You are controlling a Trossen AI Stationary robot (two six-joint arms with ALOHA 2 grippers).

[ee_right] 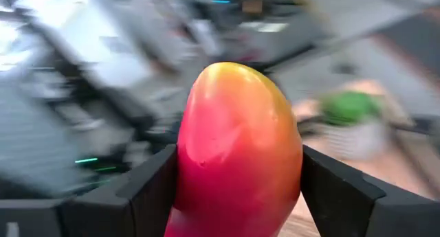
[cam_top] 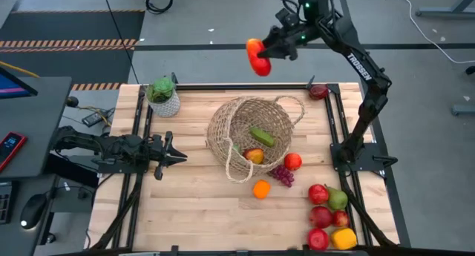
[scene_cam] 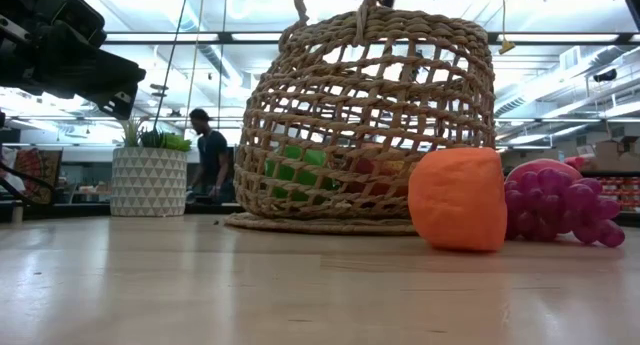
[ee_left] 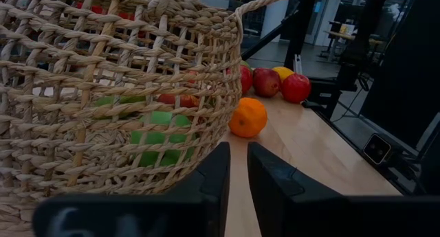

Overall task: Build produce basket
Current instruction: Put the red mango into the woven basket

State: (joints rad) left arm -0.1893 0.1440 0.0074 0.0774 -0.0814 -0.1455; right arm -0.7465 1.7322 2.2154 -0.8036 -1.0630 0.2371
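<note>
The tan wicker basket [cam_top: 251, 130] lies tilted at the table's middle, with a green cucumber [cam_top: 260, 136] and a red-yellow fruit [cam_top: 254, 156] inside it. More produce lies on the table: an orange [cam_top: 261, 188], purple grapes [cam_top: 283, 174], and a red fruit [cam_top: 292, 161]. My right gripper [cam_top: 261, 57] is raised high over the table's far edge, shut on a red-and-orange fruit [ee_right: 237, 148]. At the table's left side my left gripper [cam_top: 178, 158] is shut and empty, pointing at the basket [ee_left: 103, 93]. My right gripper pinches the red-and-orange fruit between its two fingers, one on each opposite side [ee_right: 189, 175]. The fingers [ee_right: 148, 192] lie about level and come from the table's right. The fruit is lifted clear, high above the table, its orange end pointing away from the gripper.
Red apples [cam_top: 318, 194], a pear [cam_top: 338, 199] and a yellow pepper [cam_top: 344, 238] lie at the near right corner. Another red fruit [cam_top: 318, 91] sits at the far right edge. A white pot with a green plant [cam_top: 162, 96] stands at the far left.
</note>
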